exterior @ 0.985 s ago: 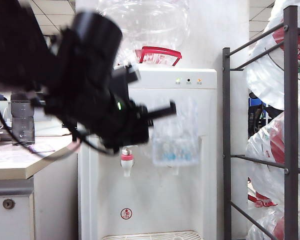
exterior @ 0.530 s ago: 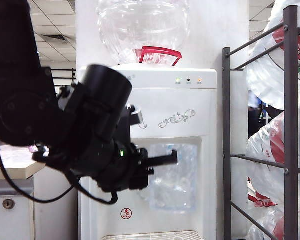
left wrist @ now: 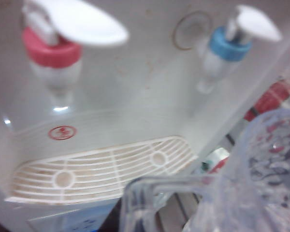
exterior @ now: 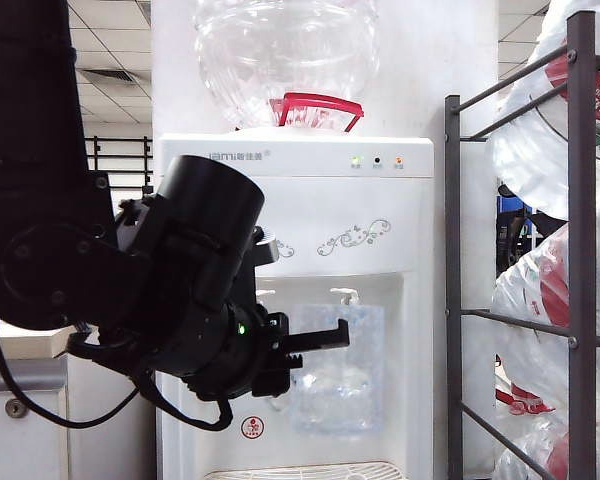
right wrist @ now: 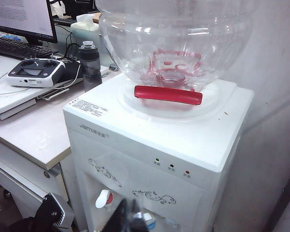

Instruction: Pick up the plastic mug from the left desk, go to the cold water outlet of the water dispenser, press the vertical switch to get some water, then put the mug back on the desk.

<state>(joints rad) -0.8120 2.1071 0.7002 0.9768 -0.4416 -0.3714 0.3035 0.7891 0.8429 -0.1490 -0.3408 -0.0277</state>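
Observation:
My left gripper (exterior: 325, 342) is shut on the clear plastic mug (exterior: 335, 370), holding it inside the recess of the white water dispenser (exterior: 380, 190). The mug's rim sits just under the cold water outlet's white vertical switch (exterior: 346, 295). The left wrist view shows the mug (left wrist: 261, 183) close up. Beyond it are the blue-collared cold water outlet (left wrist: 226, 47) and its vertical switch (left wrist: 258, 21). No water runs from it. The left desk (exterior: 25, 347) shows behind the arm. My right gripper (right wrist: 128, 208) hangs shut and empty, high up in front of the dispenser (right wrist: 150, 125).
A red-collared tap (left wrist: 52, 50) stands beside the blue one, above a white drip grille (left wrist: 101, 169). A metal rack (exterior: 580, 250) of water bottles stands to the right. On the desk (right wrist: 34, 135) are a grey bottle (right wrist: 89, 60), a controller (right wrist: 36, 72) and a keyboard (right wrist: 19, 47).
The left arm has sunk, carrying the mug down from in front of the dispenser's panel into the tap recess. The right arm has kept still.

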